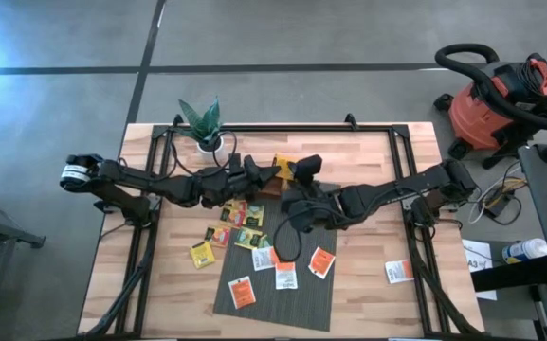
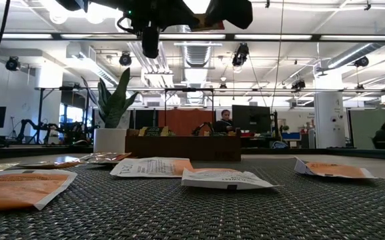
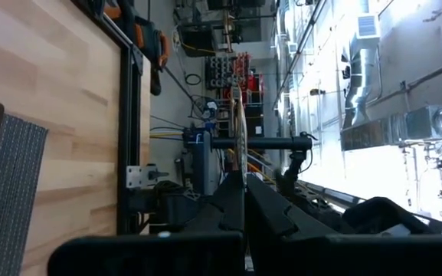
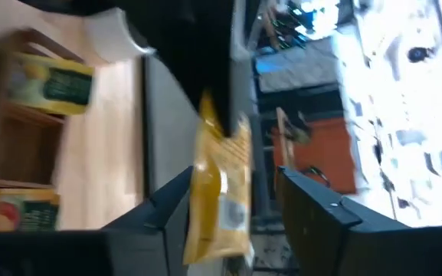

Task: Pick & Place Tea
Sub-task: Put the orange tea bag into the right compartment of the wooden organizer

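Left gripper (image 3: pixel 243 182), fingers pressed together, pinches a small flat yellow square tea-bag sachet (image 4: pixel 221 184) by one edge, so the sachet hangs free in the air above the middle of the table's far side. Holding it by the edge leaves its faces exposed, which suits a hand-over between arms. Right gripper (image 1: pixel 297 180) meets it from the opposite side with its fingers partly open and closing. The sachet sits in the gap between them, and neither finger visibly touches it; judged from this, the hand-over is set up but not completed. Just under the two grippers lies a long brown wooden compartment tray (image 2: pixel 182 147), some of whose compartments already hold yellow-green sachets (image 4: pixel 48 80); it is the likely destination. Nearer the front edge, a dark grey woven mat (image 1: pixel 273 308) carries white-and-orange sachets (image 1: pixel 243 292). More yellow and green sachets (image 1: pixel 246 216) lie beside its far left corner, forming the supply not yet sorted. One white-and-orange stray sachet (image 1: pixel 398 272) lies well apart on the light wooden table (image 1: pixel 368 161). A green plant in a white pot (image 1: pixel 204 123) stands at the far edge.
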Action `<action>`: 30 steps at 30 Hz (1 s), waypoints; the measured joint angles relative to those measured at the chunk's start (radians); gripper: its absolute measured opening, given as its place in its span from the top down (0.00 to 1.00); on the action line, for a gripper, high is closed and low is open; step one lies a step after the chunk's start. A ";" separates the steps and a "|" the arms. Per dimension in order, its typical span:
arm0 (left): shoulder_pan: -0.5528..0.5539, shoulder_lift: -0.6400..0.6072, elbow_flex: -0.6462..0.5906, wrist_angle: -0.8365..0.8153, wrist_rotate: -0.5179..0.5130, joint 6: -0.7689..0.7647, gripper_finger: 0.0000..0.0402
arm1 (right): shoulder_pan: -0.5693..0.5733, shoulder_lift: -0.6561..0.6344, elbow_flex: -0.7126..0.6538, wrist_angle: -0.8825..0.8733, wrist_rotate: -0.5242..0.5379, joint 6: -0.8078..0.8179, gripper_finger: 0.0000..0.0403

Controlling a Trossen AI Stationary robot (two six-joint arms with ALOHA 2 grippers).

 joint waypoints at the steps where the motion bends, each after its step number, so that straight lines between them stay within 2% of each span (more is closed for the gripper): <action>1: 0.002 0.000 0.000 0.000 0.000 0.001 1.00 | 0.000 0.000 0.000 0.000 -0.030 0.000 0.61; 4: 0.008 0.000 0.000 0.000 0.000 0.001 1.00 | 0.001 0.000 -0.001 0.000 -0.086 -0.001 0.68; 10: 0.011 0.000 0.000 -0.001 -0.001 0.016 1.00 | -0.007 0.000 -0.003 0.000 -0.054 0.000 0.76; 21: 0.012 0.000 0.000 -0.001 -0.002 0.030 1.00 | -0.042 0.000 -0.005 0.002 -0.044 0.016 0.75; 30: 0.012 0.001 0.000 -0.002 0.001 0.107 1.00 | -0.039 0.000 -0.005 0.002 -0.054 0.107 0.93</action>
